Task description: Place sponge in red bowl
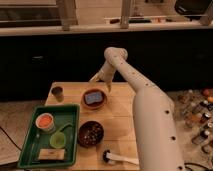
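The small blue-grey rectangular sponge lay inside the shallow round terracotta-red bowl on the light wooden table, while the white two-finger gripper, its fingers spread apart and holding nothing, hung just beyond the bowl's rim at about 12 o'clock.

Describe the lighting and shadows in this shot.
Camera view: warm light falls on the wooden table, and the white arm is the brightest thing. The cabinet fronts behind are in deep shadow. The open tool hangs just behind the red bowl, pale against that dark band. The sponge lies in the bowl, evenly lit, without glare.
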